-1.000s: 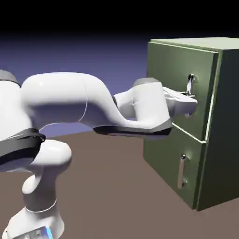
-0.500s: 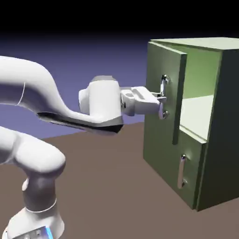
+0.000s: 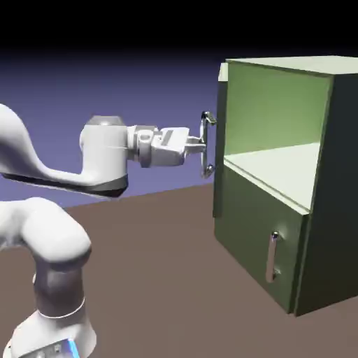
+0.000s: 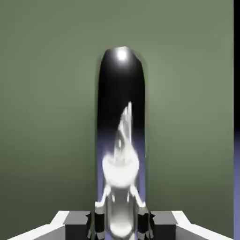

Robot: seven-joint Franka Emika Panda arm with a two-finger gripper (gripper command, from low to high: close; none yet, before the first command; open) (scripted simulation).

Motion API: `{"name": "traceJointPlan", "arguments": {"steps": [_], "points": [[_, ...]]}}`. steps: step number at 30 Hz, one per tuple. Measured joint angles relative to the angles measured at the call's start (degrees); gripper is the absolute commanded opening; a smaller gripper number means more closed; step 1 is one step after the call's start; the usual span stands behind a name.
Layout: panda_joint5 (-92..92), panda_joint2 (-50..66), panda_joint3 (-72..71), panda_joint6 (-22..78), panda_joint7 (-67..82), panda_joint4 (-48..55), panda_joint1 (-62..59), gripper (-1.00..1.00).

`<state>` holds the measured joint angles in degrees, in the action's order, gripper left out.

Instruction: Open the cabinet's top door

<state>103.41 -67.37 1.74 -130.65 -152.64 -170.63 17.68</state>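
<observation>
The olive-green cabinet (image 3: 328,210) stands at the exterior view's right. Its top door (image 3: 219,140) is swung wide out, seen nearly edge-on, and the pale green interior (image 3: 280,119) shows behind it. My gripper (image 3: 199,145) is shut on the top door's vertical silver handle (image 3: 207,143). In the hand view the shiny handle (image 4: 121,140) fills the middle, clamped between my fingertips (image 4: 98,220), with the flat green door panel (image 4: 47,117) behind it.
The lower door (image 3: 259,245) is closed, its short silver handle (image 3: 272,256) upright. My white arm (image 3: 63,175) stretches in from the left above the brown table (image 3: 168,280).
My gripper has drawn back to the left with the handle in it. The top door has swung from nearly closed to wide open, baring the interior.
</observation>
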Motion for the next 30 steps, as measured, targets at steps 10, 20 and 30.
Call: {"name": "traceJointPlan", "arguments": {"steps": [10,20,30], "points": [[-24.8,-1.3,-19.5,16.8,4.2,0.1,4.8,-1.00],[-45.6,8.9,-40.3,36.5,2.4,10.8,3.2,-1.00],[-58.6,22.2,-61.0,56.1,-1.4,30.1,-11.8,-1.00]]}}
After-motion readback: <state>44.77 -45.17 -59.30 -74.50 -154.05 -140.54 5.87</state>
